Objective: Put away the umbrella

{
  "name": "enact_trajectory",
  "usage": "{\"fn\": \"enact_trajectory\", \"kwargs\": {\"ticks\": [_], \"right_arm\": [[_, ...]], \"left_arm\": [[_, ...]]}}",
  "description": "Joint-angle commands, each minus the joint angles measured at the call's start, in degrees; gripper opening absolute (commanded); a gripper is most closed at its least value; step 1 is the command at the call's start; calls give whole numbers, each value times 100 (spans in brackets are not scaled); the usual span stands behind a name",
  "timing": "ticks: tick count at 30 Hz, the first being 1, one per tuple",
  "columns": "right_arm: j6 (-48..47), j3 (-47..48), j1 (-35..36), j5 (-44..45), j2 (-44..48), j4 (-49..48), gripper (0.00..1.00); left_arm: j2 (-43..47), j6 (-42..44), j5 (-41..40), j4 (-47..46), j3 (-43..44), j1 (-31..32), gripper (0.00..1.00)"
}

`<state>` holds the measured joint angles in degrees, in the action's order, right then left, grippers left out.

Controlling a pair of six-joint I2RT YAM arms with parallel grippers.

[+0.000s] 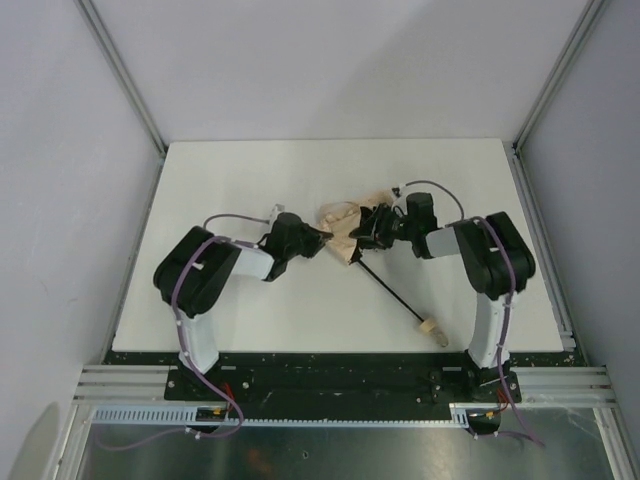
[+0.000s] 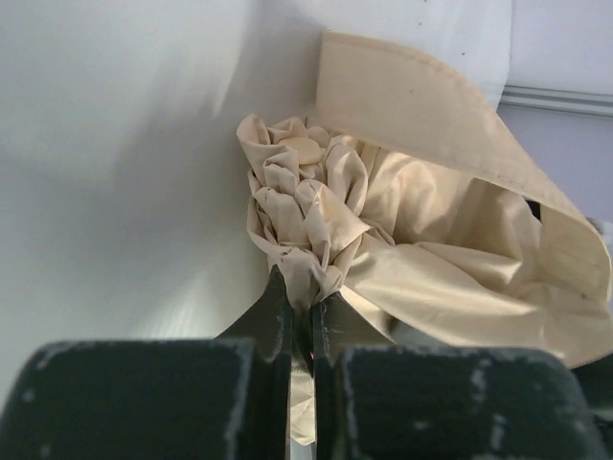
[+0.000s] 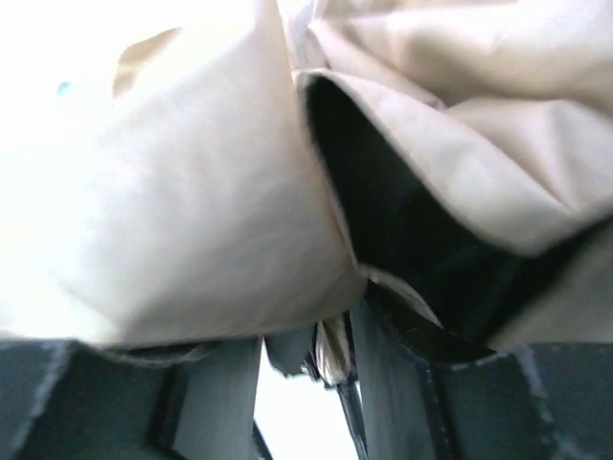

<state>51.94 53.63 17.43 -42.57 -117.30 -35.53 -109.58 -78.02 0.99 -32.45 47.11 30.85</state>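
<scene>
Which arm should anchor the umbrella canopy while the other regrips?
Left. The left hand is shut on the bunched canopy of the umbrella; the right hand has fingers apart, cloth only draped over them.

In the right wrist view the umbrella (image 3: 172, 192) is blurred and cut off on every side. The upper end of its shaft (image 1: 390, 290) is hidden under the canopy (image 1: 340, 222) and the right gripper (image 1: 368, 232).

beige umbrella (image 1: 345, 238) lies on the table (image 1: 240, 180), canopy (image 2: 431, 230) crumpled and bunched, thin black shaft (image 1: 390, 291) angling near-right to its tan handle (image 1: 432, 327).
</scene>
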Motion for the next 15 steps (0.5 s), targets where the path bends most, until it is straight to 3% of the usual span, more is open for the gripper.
{"fn": "enact_trajectory", "kwargs": {"ticks": [1, 5, 7, 11, 15], "right_arm": [[-2260, 357, -210, 1294, 1272, 3051, 51], [-3664, 412, 177, 2811, 2358, 4400, 66], [-4372, 306, 895, 3574, 2869, 4505, 72], [-5469, -301, 2532, 5030, 3552, 3609, 81], [-6563, -646, 3734, 5556, 3507, 2605, 83]], "left_arm": [[591, 263, -185, 756, -528, -179, 0], [1078, 187, -146, 1015, -1003, -272, 0], [1285, 194, -65, 1125, -1159, -314, 0], [1691, 164, 100, 1639, -1233, -333, 0], [1819, 103, 195, 2585, -963, -338, 0]]}}
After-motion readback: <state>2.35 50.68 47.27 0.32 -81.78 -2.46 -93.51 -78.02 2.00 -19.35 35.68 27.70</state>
